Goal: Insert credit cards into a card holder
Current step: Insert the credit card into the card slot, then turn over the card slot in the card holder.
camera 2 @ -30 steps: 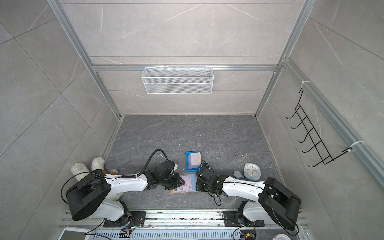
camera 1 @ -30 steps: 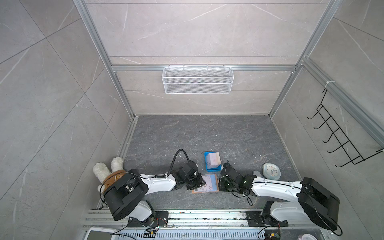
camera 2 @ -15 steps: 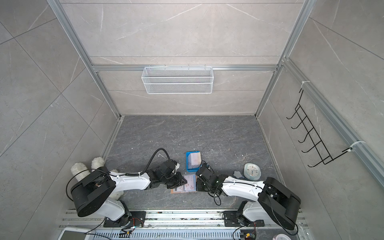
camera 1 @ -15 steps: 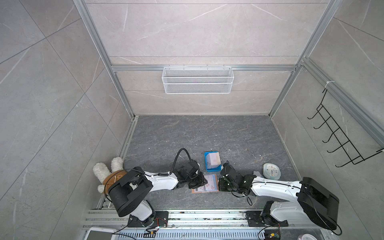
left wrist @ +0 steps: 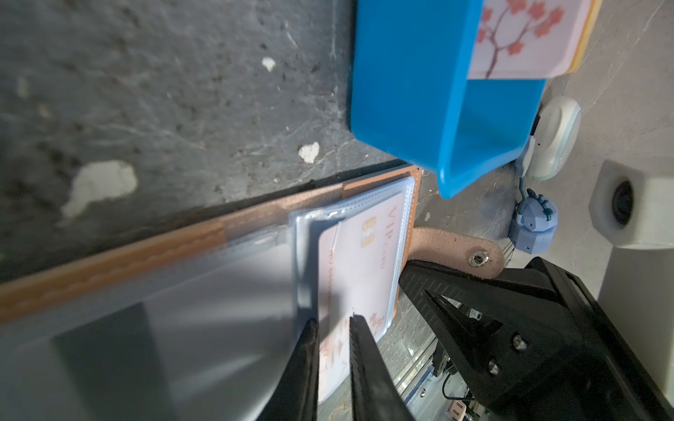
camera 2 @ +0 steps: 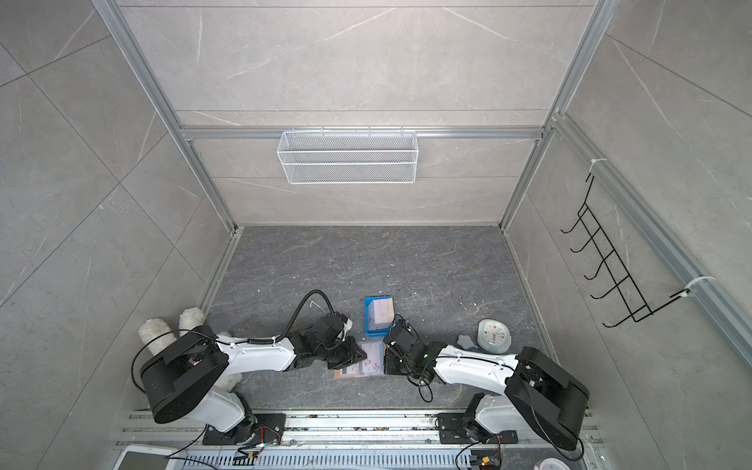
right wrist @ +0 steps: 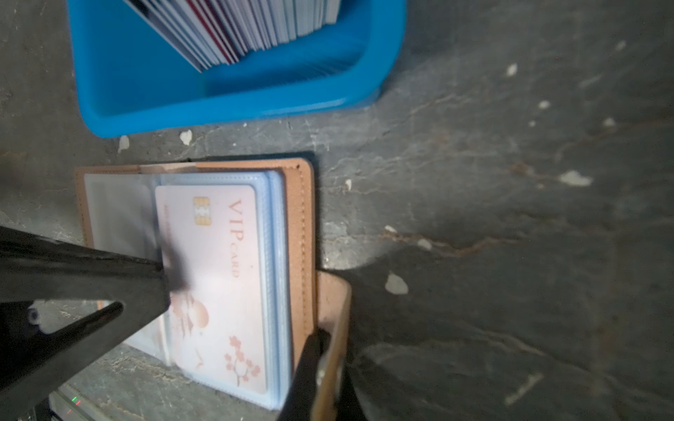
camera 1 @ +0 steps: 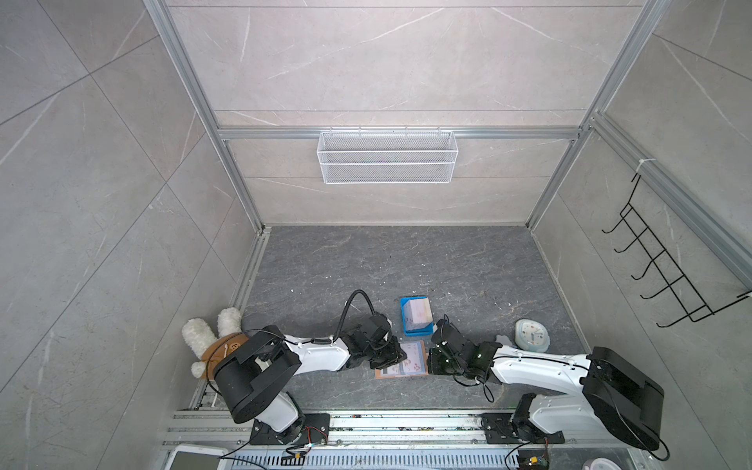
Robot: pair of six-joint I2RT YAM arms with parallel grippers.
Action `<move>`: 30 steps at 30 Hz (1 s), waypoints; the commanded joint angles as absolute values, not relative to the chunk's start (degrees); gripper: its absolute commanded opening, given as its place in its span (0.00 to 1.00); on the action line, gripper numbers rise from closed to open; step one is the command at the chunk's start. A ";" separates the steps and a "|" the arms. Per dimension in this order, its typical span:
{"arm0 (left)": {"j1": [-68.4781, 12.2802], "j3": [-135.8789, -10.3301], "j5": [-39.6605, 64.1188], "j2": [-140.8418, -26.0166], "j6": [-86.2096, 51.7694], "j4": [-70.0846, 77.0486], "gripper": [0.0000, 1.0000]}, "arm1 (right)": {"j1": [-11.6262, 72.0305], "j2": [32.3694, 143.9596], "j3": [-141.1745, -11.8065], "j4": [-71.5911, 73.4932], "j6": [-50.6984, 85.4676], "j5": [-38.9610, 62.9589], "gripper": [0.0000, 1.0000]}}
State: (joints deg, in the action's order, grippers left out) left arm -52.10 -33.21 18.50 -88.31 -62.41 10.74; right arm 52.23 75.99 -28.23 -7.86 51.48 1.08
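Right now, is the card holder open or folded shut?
Open: the card holder lies spread flat, its clear sleeves facing up with a card showing.

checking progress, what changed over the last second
The left arm swung inward, bringing the left gripper further over the open card holder. Its jaws are slightly apart over a pink card partly in a sleeve. The right gripper stays clamped on the holder's snap tab. The blue tray did not move.

Both arms extended low over the table, wrists converging from opposite sides. Left gripper (left wrist: 332, 320) nearly closed, fingertips slightly apart over the edge of a pink card (left wrist: 359, 262). Right gripper (right wrist: 328, 350) clamped on the snap-button tab (right wrist: 333, 306) of the card holder (right wrist: 302, 233), jaws tight.
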 commanded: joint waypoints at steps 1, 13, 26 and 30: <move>-51.95 -34.12 18.35 -87.06 -61.70 10.11 0.19 | 52.56 75.26 -27.34 -10.87 52.12 0.28 0.08; -52.03 -31.86 17.02 -82.50 -60.30 6.66 0.14 | 52.56 67.87 -25.53 -11.22 52.66 -0.89 0.11; -52.98 -34.14 16.13 -84.42 -57.04 4.06 0.11 | 52.65 64.33 -24.00 -5.73 52.64 1.66 0.13; -53.10 -34.53 15.21 -84.81 -57.04 2.90 0.11 | 52.67 64.48 -23.77 -5.04 52.65 1.93 0.14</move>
State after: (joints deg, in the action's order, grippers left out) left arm -52.80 -32.69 16.58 -84.27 -58.92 4.71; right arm 52.25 64.86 -24.67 -6.57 51.92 1.37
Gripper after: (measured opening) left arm 0.109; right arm 0.134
